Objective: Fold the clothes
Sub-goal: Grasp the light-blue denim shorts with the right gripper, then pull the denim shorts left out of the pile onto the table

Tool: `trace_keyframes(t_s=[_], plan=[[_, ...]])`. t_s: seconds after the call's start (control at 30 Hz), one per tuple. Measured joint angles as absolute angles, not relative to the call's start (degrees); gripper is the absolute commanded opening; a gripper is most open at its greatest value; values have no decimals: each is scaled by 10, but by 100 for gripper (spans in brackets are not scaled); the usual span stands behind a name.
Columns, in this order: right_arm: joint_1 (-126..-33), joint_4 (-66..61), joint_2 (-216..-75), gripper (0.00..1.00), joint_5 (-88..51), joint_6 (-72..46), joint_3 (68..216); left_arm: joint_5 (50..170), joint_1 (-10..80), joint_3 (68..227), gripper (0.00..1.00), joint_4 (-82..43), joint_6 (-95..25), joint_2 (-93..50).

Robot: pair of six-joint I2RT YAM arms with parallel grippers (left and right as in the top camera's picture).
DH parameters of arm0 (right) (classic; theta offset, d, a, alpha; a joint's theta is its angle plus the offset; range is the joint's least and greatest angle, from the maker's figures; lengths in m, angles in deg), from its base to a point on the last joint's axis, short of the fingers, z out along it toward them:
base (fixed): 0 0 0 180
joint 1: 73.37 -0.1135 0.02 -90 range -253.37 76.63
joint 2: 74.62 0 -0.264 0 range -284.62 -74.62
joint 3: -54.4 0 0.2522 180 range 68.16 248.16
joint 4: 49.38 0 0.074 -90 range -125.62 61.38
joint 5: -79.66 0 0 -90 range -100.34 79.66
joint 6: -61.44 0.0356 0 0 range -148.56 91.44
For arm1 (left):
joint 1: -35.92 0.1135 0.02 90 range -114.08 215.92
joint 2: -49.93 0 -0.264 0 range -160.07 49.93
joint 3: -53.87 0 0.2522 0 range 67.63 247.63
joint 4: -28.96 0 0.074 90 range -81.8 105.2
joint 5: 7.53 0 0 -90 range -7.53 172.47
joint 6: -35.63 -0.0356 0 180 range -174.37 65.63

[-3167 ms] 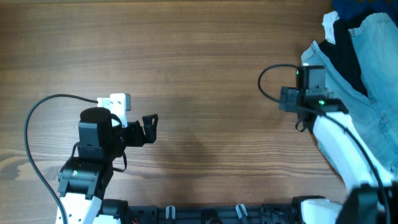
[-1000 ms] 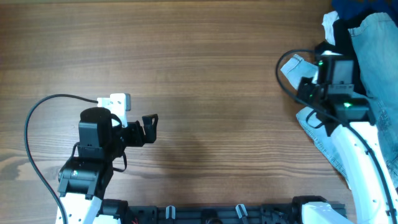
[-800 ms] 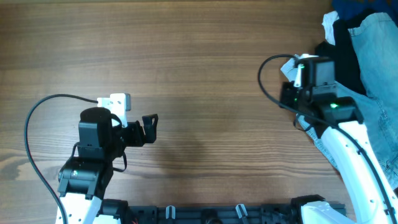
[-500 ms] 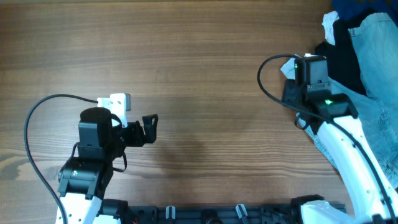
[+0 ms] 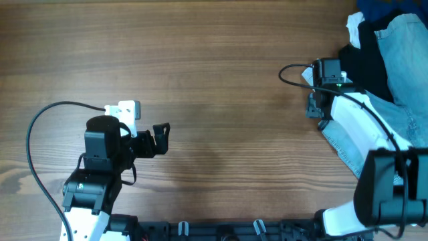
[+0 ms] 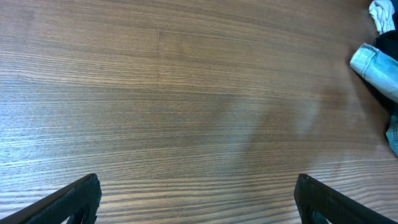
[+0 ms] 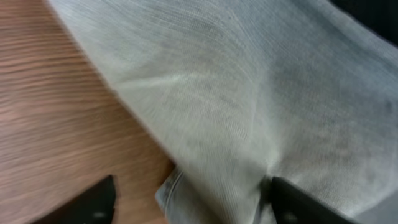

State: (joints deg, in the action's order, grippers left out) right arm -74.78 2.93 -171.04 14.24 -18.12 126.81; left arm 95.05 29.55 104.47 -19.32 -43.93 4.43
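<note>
The right fingers (image 7: 87, 202) stand apart, and the pale jeans (image 7: 236, 93) lie between them and ahead of them, with a stitched edge close to the gap. The left fingers (image 6: 68, 199) are apart too, with bare wooden tabletop (image 6: 186, 93) ahead and the jeans far ahead on their right. I think a close here may catch only one thin layer, or drag the black garment (image 5: 364, 60), because the soft, faded denim lies bunched in folds.

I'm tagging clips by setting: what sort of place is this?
Probably a robot lab workbench: a wooden table, a left arm and right arm at its near edge, and jeans heaped at one corner.
</note>
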Motion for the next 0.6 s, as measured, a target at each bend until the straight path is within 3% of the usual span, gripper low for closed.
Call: trace_keyframes(t_s=[0.03,0.4,0.6], plan=[[-743,28,-1717,4,143,-181,1268,951,296,1045,100,-193,-439,44],[-730,45,-1709,4,113,-181,1268,951,296,1045,100,-198,-439,44],[-785,61,-1617,5,40,-188,1271,951,296,1045,100,-198,-439,44]])
